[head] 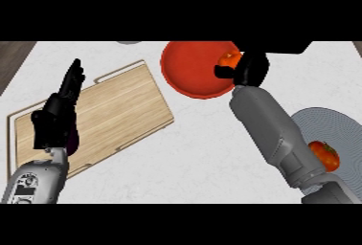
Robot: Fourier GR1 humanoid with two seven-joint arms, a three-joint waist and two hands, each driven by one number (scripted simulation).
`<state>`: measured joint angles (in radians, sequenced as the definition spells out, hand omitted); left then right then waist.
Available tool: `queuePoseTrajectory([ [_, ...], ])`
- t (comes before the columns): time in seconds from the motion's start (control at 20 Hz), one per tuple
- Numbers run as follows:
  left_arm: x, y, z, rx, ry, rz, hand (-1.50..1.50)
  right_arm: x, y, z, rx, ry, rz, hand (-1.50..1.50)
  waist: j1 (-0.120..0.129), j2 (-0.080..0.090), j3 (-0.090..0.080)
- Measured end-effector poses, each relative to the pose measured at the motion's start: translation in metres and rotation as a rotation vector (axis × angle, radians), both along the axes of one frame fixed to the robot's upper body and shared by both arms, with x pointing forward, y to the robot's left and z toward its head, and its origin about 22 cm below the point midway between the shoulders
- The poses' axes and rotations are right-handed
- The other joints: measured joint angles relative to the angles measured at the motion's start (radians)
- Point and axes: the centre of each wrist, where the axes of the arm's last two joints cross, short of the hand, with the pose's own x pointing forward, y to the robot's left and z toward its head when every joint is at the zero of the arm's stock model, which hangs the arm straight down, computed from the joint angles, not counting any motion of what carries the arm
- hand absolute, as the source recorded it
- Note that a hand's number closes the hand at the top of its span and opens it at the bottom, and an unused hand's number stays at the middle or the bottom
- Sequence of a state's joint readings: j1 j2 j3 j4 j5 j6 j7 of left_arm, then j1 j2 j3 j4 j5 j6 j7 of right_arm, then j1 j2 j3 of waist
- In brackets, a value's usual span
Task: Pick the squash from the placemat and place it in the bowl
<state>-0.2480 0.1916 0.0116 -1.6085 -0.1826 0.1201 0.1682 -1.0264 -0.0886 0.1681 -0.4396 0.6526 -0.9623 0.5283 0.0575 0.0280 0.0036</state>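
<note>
The right robot hand (244, 67) is over the right-hand rim of the red bowl (191, 72), fingers curled round an orange squash (229, 58) that shows between the black fingers and the bowl's inner wall. Whether the squash touches the bowl cannot be told. The bowl sits near the far edge of the white marbled bench (205, 153), its upper rim close to that edge.

The right forearm runs from the lower right corner diagonally up to the bowl, crossing the left edge of a grey round placemat (339, 124). On the placemat, partly hidden behind the forearm, lies a second orange-red vegetable (326, 155) with a dark stem end; its exact kind is hard to tell.

The left robot hand (60, 110) shows at the left, fingers straight and pointing up, holding nothing, resting over the left part of a wooden cutting board (124, 107). The board lies tilted, its far corner pointing toward the bowl and stopping just short of the bowl's left rim; its near-left corner comes close to the bench's left edge, beyond which a strip of dark wooden floor (14, 57) shows.

Between the board's right edge and the right forearm there is a wide bare stretch of bench, reaching down to the near edge. A small grey object (127, 42) is cut off at the far edge.
</note>
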Motion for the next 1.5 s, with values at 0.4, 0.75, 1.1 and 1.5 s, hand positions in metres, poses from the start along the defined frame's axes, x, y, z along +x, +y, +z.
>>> queuePoseTrajectory([
  [0.4, 0.001, 0.011, 0.004, 0.001, 0.008, 0.009, 0.0, -0.002, -0.026, -0.004, 0.113, -0.143, 0.049, -1.5, -0.016, -0.009, -0.001],
  [0.75, -0.008, 0.015, -0.012, 0.001, 0.03, 0.042, 0.0, -0.02, -0.044, -0.015, 0.25, -0.196, 0.101, -1.5, -0.052, -0.026, -0.003],
  [1.1, -0.011, 0.027, -0.003, -0.001, 0.038, 0.07, 0.0, -0.074, -0.053, -0.029, 0.346, -0.249, 0.208, -1.5, -0.074, -0.035, -0.004],
  [1.5, -0.01, 0.02, -0.001, -0.001, 0.033, 0.063, 0.0, -0.142, -0.057, -0.033, 0.371, -0.268, 0.289, -1.5, -0.066, -0.031, -0.004],
])
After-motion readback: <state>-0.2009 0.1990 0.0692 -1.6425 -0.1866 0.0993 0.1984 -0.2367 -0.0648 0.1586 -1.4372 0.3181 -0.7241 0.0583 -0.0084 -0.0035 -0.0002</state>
